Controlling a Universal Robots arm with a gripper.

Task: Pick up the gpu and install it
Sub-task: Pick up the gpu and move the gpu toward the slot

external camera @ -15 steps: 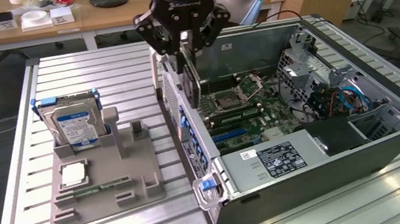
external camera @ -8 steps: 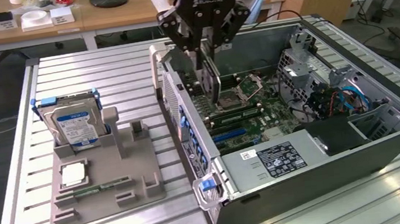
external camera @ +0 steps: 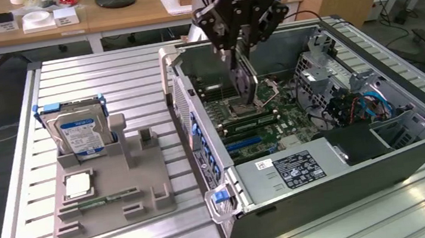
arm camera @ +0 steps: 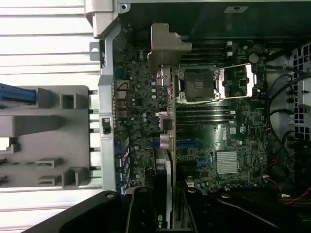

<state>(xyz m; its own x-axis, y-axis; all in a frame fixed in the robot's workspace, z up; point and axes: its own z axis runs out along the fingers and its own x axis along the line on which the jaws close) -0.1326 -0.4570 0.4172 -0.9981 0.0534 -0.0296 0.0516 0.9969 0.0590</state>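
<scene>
Claw first: your black two-finger gripper hung above the open computer, jaws drawn partway in and clamped on the gpu, a thin flat card with a dark face on green circuit board. That card dangled upright and edge-on from the fingers, inside the grey metal tower case lying on its side with the panel off. Its lower end reached down toward the green motherboard, right by the square silver-framed CPU socket. Whether it touched the board, you could not tell from that angle.

From the wrist camera, the gripper showed as dark bulk, and the gpu ran lengthwise away from it as a narrow strip. The silvery metal bracket sat at the tip, just beside the socket.

Over on the exterior view's left, well apart from the case, you had the grey plastic parts holder on the ribbed aluminium table. The boxy silver hard drive with its blue-white label stood upright in the holder's far end.
</scene>
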